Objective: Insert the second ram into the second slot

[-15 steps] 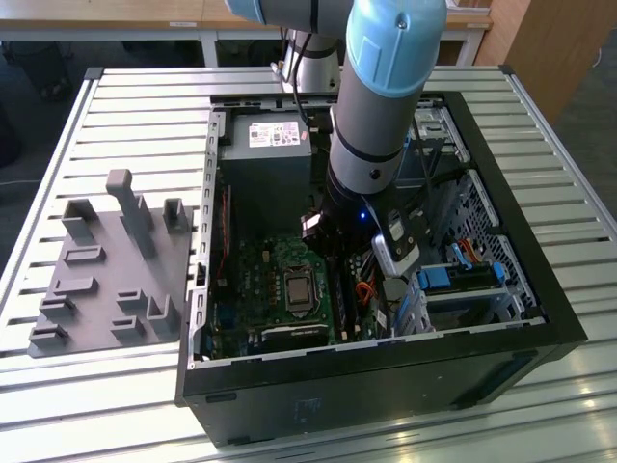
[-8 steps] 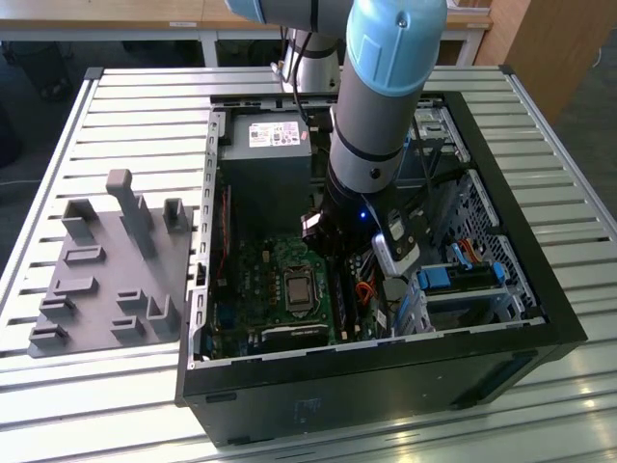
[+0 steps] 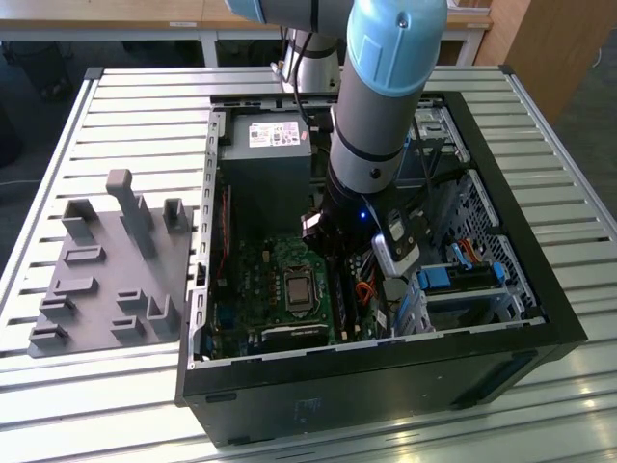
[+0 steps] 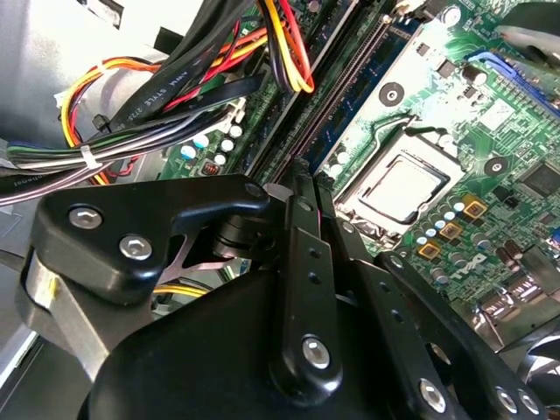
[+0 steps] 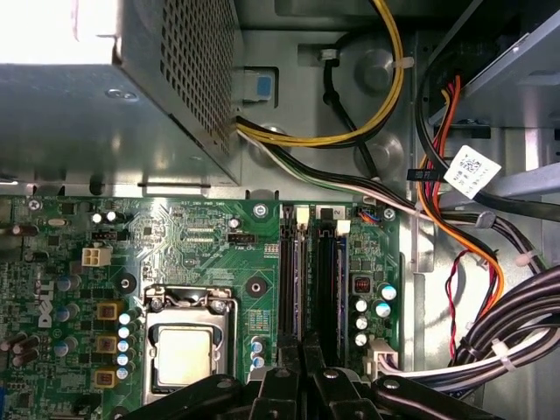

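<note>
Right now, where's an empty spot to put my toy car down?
Bare table slats lie behind the grey holder tray, and more in front of it and at the exterior view's right of the computer case. Inside the case it is crowded: the robot arm, cables, motherboard.

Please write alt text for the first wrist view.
The black gripper hangs over the long dark memory slots of a green motherboard, beside its silver square processor. A grey metal power supply box and coloured cables lie beyond.
</note>
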{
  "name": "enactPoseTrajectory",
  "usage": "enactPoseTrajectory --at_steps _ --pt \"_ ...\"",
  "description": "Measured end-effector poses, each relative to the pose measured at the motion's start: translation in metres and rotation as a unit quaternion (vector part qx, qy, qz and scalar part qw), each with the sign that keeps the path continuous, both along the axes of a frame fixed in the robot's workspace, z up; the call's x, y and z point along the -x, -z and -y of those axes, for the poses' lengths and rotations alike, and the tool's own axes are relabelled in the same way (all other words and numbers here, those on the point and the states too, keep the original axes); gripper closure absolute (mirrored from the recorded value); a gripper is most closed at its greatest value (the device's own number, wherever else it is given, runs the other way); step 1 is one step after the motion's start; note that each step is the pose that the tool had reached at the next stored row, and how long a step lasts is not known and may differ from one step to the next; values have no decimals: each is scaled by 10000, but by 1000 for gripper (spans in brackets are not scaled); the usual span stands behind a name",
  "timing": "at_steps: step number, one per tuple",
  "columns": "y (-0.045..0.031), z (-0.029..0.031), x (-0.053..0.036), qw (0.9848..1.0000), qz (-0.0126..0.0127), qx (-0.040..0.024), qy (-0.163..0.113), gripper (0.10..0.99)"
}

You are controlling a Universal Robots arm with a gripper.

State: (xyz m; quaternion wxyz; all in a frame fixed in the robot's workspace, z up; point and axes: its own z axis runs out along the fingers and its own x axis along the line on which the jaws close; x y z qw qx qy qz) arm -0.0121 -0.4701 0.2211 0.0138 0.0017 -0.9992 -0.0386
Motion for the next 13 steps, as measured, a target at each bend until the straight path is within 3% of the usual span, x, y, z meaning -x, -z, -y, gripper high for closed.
enactPoseTrajectory --at_steps 13 --pt "8 0 -24 10000 -12 -6 7 953"
